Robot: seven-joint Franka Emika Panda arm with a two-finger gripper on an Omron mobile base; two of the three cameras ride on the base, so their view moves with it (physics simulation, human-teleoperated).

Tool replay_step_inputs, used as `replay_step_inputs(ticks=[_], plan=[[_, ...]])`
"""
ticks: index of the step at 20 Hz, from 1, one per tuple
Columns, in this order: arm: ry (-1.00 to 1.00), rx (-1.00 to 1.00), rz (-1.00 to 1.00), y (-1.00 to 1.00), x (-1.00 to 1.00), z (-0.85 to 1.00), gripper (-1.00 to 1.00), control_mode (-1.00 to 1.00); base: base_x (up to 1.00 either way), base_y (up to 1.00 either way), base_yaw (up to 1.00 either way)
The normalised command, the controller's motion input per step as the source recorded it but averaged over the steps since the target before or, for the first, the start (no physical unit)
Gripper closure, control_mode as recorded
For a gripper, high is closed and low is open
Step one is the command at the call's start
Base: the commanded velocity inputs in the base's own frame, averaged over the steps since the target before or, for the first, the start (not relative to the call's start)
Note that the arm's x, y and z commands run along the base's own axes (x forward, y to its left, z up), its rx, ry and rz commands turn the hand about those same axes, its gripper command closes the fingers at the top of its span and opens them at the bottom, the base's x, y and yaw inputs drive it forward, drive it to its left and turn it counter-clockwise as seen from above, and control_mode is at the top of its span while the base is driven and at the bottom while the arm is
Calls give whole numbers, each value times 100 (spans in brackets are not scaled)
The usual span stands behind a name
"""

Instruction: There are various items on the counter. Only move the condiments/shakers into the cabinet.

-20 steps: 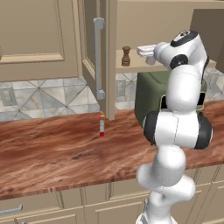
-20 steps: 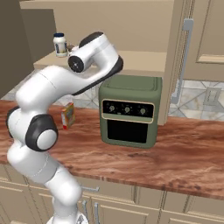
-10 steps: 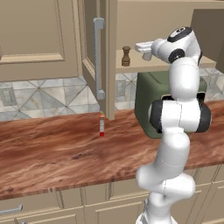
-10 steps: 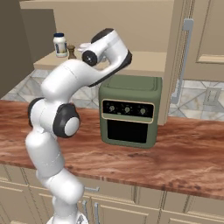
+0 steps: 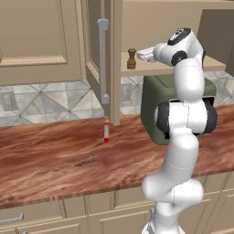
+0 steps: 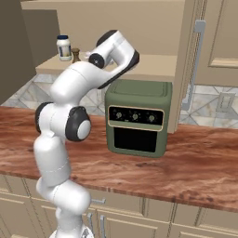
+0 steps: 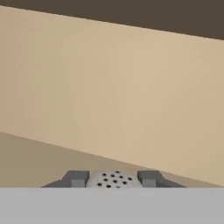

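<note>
In the hand view my gripper (image 7: 113, 177) is shut on the small pale grey shaker (image 7: 113, 180). Its dotted top shows between the two fingertips, low over the cabinet shelf (image 7: 39, 157) and facing the beige back wall. In the left base view the gripper (image 5: 145, 54) reaches into the open cabinet (image 5: 215, 65), just right of the brown pepper mill (image 5: 131, 58) on the shelf. The right base view shows the white jar with a dark blue lid (image 6: 63, 47) and the pepper mill (image 6: 75, 55) standing together at the shelf's left end.
The green oven (image 5: 153, 105) stands on the counter (image 5: 55, 155) under the shelf. A small box stands on the counter by the open cabinet door, whose long silver handle (image 5: 103, 59) hangs left of the shelf. Drawers run below the counter edge.
The arm's middle links have swung more upright while the hand stays at the shelf beside the pepper mill. The shaker remains between the fingers.
</note>
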Motion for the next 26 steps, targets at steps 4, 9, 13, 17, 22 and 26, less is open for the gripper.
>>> replay_step_inputs(ticks=[4,9,13,17,22,26], plan=[[31,0,1,40,9,43,-100,-100,0,0,0],[25,4,0,29,0,83,-100,-100,0,0,0],[28,6,0,27,0,84,-100,-100,0,0,0],[29,8,0,27,-7,97,-100,-100,0,0,0],[22,12,0,17,-52,100,-100,-100,0,0,0],[27,12,0,26,-61,99,-100,-100,0,0,0]])
